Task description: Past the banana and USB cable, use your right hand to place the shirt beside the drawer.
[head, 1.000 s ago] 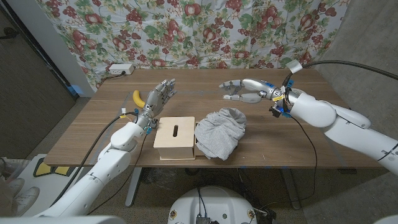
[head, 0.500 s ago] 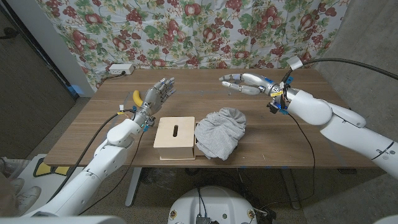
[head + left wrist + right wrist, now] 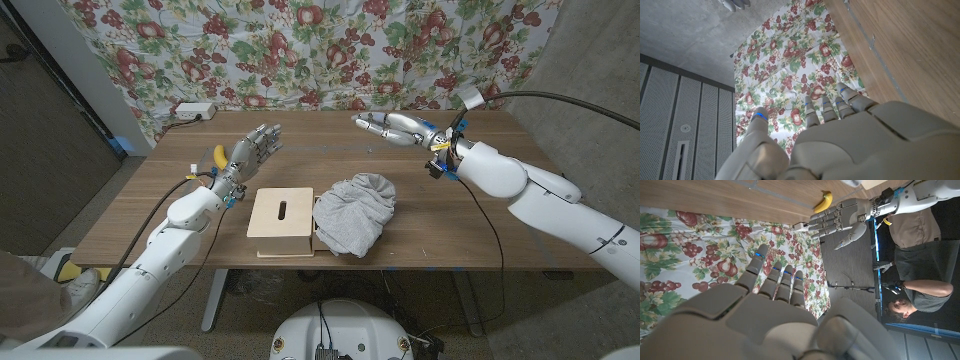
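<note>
Nearest the table's front edge sits the wooden drawer (image 3: 283,222), a pale box with a dark slot in its top. Touching its right side lies the grey shirt (image 3: 353,213), crumpled in a heap with nothing gripping it; how its folds run underneath is hidden.

Further in, the left hand (image 3: 254,153) hangs above the table (image 3: 470,225) just behind the drawer's far left corner, fingers straightened and a little apart, nothing in them. In the left wrist view the same hand (image 3: 840,145) shows its palm side, and the fingers (image 3: 812,112) point at the flowered cloth (image 3: 805,55); the back is out of sight.

Right behind that hand the yellow banana (image 3: 222,157) lies on the wood, its near end partly covered by the hand. The right wrist view catches the banana (image 3: 823,202) too, small, at the table edge, next to the left hand (image 3: 840,217).

On the far right, the right hand (image 3: 390,126) floats above the back of the table, well beyond the shirt, fingers stretched out loosely toward the middle, empty. The right wrist view gives its palm side with fingers apart.

At the far left corner rests a white power strip. A person (image 3: 912,287) appears cut off at the edge of the right wrist view.
</note>
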Motion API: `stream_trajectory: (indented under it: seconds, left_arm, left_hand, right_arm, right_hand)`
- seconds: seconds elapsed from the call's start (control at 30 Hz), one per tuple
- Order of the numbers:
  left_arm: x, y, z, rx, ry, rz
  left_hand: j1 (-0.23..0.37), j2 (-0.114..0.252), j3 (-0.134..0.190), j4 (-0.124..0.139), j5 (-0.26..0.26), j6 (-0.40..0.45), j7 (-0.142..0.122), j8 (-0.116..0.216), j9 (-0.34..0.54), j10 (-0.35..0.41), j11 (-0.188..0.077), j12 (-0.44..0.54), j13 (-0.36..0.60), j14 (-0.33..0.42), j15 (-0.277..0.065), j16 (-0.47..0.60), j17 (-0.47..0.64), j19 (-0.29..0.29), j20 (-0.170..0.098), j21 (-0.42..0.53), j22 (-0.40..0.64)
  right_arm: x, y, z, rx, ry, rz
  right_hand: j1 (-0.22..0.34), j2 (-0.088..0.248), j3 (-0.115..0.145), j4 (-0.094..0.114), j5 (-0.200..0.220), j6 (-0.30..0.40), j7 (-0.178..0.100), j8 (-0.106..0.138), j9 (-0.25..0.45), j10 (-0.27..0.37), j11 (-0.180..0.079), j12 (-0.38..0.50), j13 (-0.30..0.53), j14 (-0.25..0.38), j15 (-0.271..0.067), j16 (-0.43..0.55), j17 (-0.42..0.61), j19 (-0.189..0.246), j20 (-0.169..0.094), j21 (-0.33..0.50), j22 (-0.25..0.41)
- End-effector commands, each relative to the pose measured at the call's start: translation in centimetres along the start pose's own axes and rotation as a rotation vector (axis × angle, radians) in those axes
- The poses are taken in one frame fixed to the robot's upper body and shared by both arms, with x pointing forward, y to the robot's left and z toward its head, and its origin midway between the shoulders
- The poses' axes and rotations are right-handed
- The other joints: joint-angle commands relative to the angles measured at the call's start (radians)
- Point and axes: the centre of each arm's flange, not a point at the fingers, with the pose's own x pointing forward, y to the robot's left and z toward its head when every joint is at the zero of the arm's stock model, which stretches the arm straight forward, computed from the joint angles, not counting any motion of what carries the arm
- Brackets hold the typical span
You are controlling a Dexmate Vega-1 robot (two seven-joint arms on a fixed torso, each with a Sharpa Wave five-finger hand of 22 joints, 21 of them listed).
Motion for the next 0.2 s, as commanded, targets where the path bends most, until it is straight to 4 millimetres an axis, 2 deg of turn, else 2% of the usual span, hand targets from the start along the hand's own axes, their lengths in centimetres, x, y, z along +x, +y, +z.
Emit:
stream_trajectory:
  seconds: [0.03,0.2]
  left_arm:
    - [1.27,0.1,-0.46,-0.015,0.013,-0.02]
    - [1.92,-0.38,-0.78,-0.024,0.014,-0.029]
  left_hand:
    - [-0.002,0.005,-0.001,0.0,-0.002,0.007,0.002,0.003,0.002,-0.006,-0.004,0.003,0.003,-0.006,-0.06,-0.001,0.006,-0.005,-0.047,0.0,0.003]
    - [-0.002,0.004,-0.001,0.0,-0.002,0.008,0.002,0.003,0.002,-0.005,-0.004,0.003,0.003,-0.006,-0.059,-0.001,0.006,-0.005,-0.047,0.0,0.003]
  right_arm:
    - [0.29,-0.51,-0.35,0.004,0.019,0.016]
    - [0.15,-0.94,-0.57,-0.005,0.025,0.025]
  right_hand:
    - [-0.009,-0.001,-0.004,-0.002,0.008,-0.009,0.003,-0.002,0.002,-0.011,0.001,-0.003,-0.001,-0.013,-0.002,-0.002,0.002,-0.007,0.017,-0.01,0.004]
    - [-0.012,-0.001,-0.004,-0.004,0.01,-0.011,0.004,-0.002,0.002,-0.016,0.002,-0.004,-0.001,-0.017,-0.007,-0.001,0.001,-0.007,0.019,-0.014,0.004]
